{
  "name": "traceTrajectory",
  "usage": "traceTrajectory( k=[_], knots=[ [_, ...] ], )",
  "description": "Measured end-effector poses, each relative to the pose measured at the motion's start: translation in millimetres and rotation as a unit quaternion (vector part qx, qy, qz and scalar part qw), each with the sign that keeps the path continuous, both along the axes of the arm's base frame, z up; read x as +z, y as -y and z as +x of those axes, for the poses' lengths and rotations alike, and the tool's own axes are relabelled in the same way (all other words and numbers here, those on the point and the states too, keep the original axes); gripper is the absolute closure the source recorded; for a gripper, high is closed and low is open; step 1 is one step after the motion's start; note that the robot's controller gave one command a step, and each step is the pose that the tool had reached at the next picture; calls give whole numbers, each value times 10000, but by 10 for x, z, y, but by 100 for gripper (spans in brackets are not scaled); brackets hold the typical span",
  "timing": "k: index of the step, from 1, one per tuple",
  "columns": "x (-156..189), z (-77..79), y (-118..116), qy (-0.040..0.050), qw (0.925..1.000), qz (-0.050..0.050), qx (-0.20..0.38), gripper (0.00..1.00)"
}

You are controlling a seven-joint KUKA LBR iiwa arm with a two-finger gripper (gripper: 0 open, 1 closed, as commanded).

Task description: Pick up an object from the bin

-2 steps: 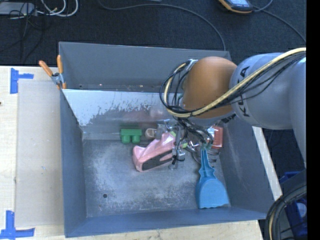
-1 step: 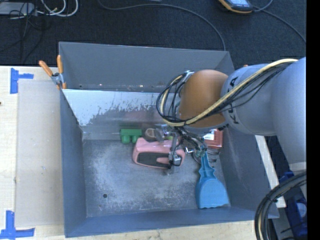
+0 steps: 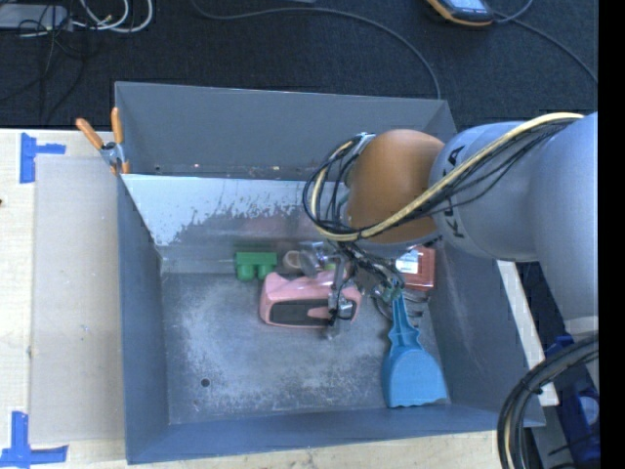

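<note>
Pincer: my pincer [image 3: 336, 313] hangs low near the middle of the frame, under my orange wrist cover [image 3: 391, 179]. I cannot tell whether it is spread or pressed together.
Thing: a pink rounded thing [image 3: 285, 299] with a dark inset lies mid-floor in the grey bin [image 3: 244, 145].
Which way: it stretches left from my pincer, which sits at its right end. I cannot tell whether they touch.
Long axis: roughly left to right across the frame, so I judge a pinch across its short side suits best.
Neighbours: a green block [image 3: 256, 264] lies just beside its upper left corner. A blue brush [image 3: 410, 364] lies to the lower right, handle pointing up towards my wrist. A reddish block [image 3: 422, 267] lies to the right, under my cables.
Open room: the floor is bare to the left and towards the lower edge. The upper and right sides are crowded.
Risk: my cables hang close to the brush handle, so I judge a straight lift safest.
</note>
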State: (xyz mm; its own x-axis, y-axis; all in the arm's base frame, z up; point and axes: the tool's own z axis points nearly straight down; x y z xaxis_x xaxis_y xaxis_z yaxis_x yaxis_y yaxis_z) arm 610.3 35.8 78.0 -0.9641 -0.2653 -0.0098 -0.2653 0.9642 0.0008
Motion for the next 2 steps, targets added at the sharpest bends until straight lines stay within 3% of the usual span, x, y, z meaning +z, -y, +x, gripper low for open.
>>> traceTrajectory(
  k=[2],
  knots=[
    [67, -18, -3, -16, 10000, 4, -4, 100]
  ],
)
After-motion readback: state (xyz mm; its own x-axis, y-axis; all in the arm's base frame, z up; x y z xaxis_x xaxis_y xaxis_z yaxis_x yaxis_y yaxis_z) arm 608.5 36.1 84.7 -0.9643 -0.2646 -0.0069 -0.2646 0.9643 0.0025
